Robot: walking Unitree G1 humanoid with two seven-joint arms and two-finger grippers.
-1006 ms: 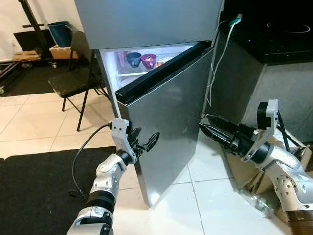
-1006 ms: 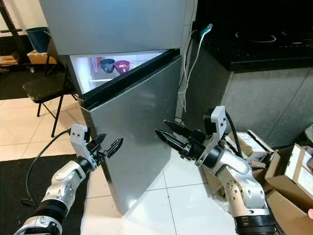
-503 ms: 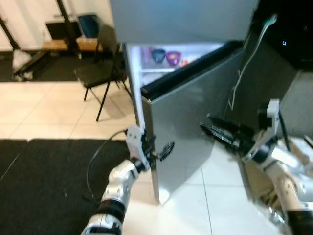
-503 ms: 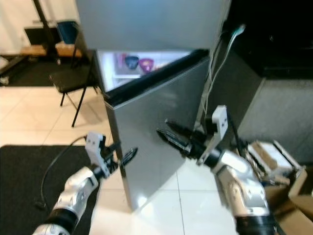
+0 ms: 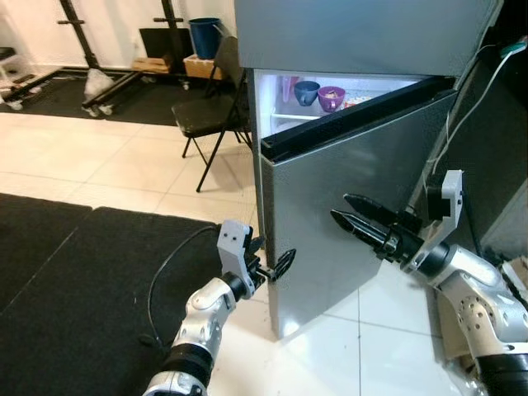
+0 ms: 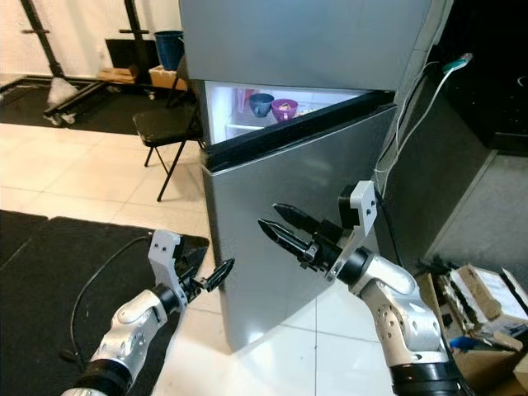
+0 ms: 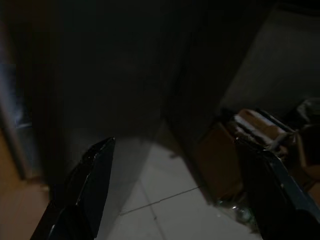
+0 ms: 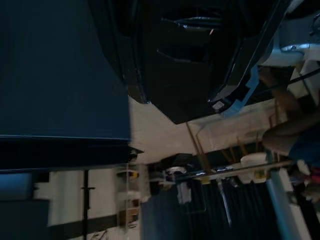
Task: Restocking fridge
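The silver fridge has its lower door (image 5: 355,214) ajar, and the lit inside shows through the gap at the top. A blue bowl (image 5: 307,91) and a purple bowl (image 5: 332,96) stand on a shelf inside. My left gripper (image 5: 276,254) is open, low down at the door's free edge, with nothing between its fingers (image 7: 95,185). My right gripper (image 5: 339,206) is open too, pointing across the door's outer face at mid height and holding nothing.
A black folding chair (image 5: 206,115) stands left of the fridge. A black mat (image 5: 74,280) with a looped cable (image 5: 161,272) covers the floor at my left. A white cord (image 5: 462,99) hangs right of the fridge. Cardboard boxes (image 6: 483,293) lie at the right.
The whole picture has shifted, so the camera has moved and more floor shows on the left. Both grippers keep about the same places in the picture, still open.
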